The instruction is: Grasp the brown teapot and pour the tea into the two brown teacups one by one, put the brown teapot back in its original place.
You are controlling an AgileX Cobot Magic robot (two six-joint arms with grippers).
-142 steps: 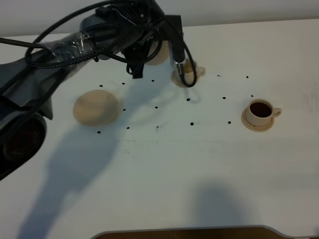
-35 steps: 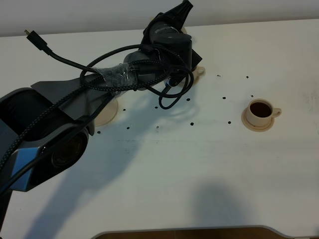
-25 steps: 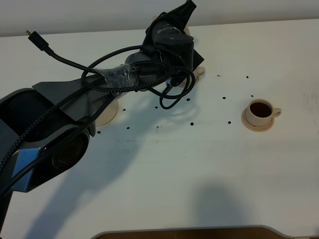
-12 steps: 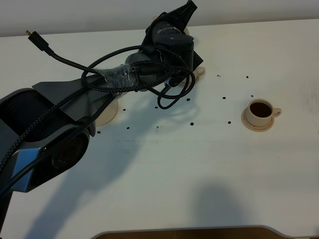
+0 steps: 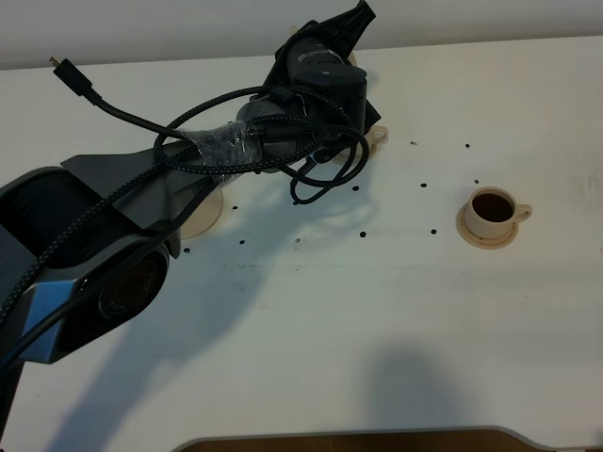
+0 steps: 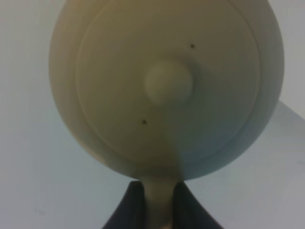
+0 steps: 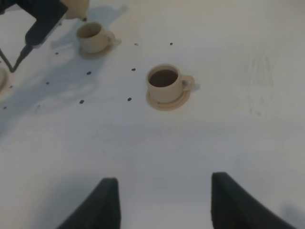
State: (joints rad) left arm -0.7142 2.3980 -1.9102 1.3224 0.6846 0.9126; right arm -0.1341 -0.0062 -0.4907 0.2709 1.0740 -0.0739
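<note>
The brown teapot (image 6: 167, 86) fills the left wrist view, lid and knob facing the camera. My left gripper (image 6: 159, 200) is shut on its loop handle. In the high view the left arm (image 5: 316, 80) reaches to the far middle of the table and hides nearly all of the pot. The right wrist view shows an edge of the teapot (image 7: 77, 6) just above the far teacup (image 7: 93, 37); I cannot tell what that cup holds. Only its edge (image 5: 378, 137) shows in the high view. The other teacup (image 5: 492, 213) holds dark tea. My right gripper (image 7: 162, 202) hangs open over bare table.
The wide saucer (image 5: 201, 221) lies at the left, half covered by the left arm. Black cables (image 5: 325, 179) loop down from the left wrist near the far cup. Small black dots mark the white table (image 5: 377, 311).
Since several seconds ago the left arm has swung over the far cup and the wide saucer. Over the last second it has hardly moved; only the cable loop has shifted a little.
</note>
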